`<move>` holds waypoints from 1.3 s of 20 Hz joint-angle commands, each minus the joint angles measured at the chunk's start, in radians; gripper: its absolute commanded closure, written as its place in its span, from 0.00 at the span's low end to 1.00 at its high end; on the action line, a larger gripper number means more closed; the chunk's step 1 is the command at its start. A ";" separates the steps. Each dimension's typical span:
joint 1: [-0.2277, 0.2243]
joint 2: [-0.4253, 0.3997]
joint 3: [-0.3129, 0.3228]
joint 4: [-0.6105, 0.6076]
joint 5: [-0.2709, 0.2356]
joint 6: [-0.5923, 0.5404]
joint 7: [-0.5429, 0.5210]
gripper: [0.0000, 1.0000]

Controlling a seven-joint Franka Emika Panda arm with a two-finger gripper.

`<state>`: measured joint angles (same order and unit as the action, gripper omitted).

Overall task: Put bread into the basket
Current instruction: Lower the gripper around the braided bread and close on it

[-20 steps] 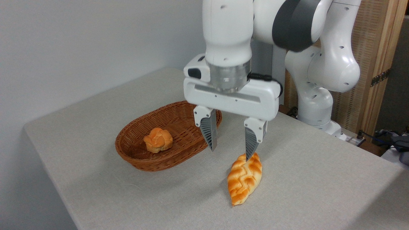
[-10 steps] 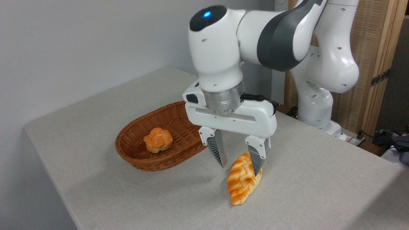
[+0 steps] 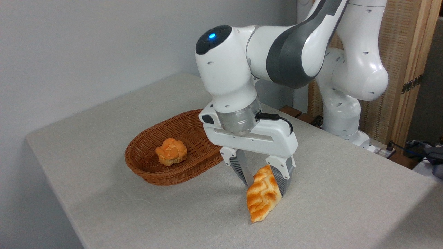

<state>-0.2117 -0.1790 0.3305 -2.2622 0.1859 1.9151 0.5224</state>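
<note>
The bread, a golden-orange braided loaf with pale zigzag lines, lies on the grey table to the right of the basket. My gripper is down over the loaf's far half, open. One ribbed finger stands on the loaf's left side and the other on its right, both close against its sides. The loaf's near pointed end rests on the table. The basket, oval and reddish-brown wicker, sits left of the gripper and is partly covered by the gripper's body.
A small round knotted orange bun lies inside the basket. The arm's white base stands at the back right, in front of a wooden screen. The table's front edge runs along the lower left.
The gripper has come down from above the table until its open fingers straddle the loaf's far half. The wrist has tilted and shifted slightly towards the front. Loaf, bun and basket have stayed in place.
</note>
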 commanded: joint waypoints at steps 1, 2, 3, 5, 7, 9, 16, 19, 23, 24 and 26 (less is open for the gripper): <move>-0.012 0.007 0.015 -0.040 0.029 0.030 0.013 0.00; -0.014 0.013 0.015 -0.052 0.026 0.054 0.013 0.00; -0.014 0.013 0.015 -0.063 0.021 0.073 0.011 0.01; -0.014 0.013 0.015 -0.065 0.010 0.084 0.013 0.14; -0.014 0.015 0.015 -0.062 -0.043 0.094 0.043 0.36; -0.014 0.013 0.016 -0.060 -0.094 0.099 0.114 0.55; -0.014 0.013 0.016 -0.060 -0.097 0.099 0.120 0.63; -0.014 0.013 0.016 -0.060 -0.097 0.098 0.120 0.62; -0.014 0.012 0.016 -0.053 -0.097 0.098 0.119 0.64; -0.014 0.010 0.016 -0.049 -0.098 0.098 0.117 0.64; -0.014 0.015 0.015 -0.022 -0.100 0.088 0.110 0.66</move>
<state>-0.2212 -0.1630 0.3327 -2.3026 0.0940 1.9942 0.6220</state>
